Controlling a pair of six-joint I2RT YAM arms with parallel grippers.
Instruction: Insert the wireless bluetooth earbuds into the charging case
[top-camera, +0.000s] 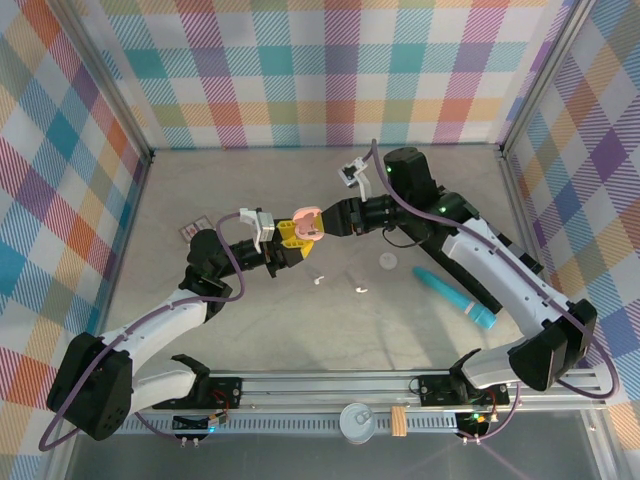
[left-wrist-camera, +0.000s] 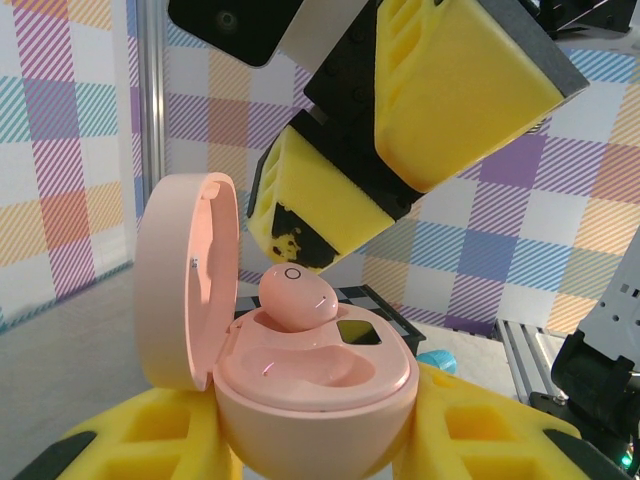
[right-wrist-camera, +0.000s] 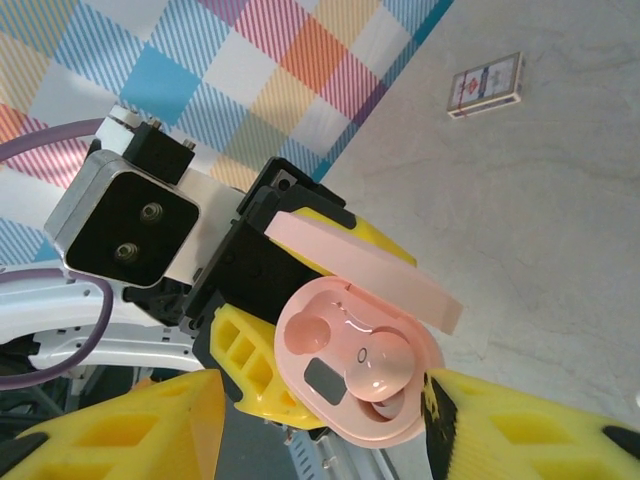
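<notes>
Two white earbuds (top-camera: 318, 279) lay loose on the table (top-camera: 250, 330) near the left gripper (top-camera: 288, 238), clamped on the open pink charging case (left-wrist-camera: 300, 385) with a pink earbud (left-wrist-camera: 297, 297) seated; the right gripper (top-camera: 330, 222) stood parted, empty, teal tube (top-camera: 455, 298) well clear.

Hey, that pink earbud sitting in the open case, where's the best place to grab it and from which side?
Probably pinch the pink earbud by its rounded top, which stands above the rim of the case. Come down over the open face, keeping off the lid: it stands upright along one edge and blocks that side, and the case hides the earbud's lower half.
</notes>
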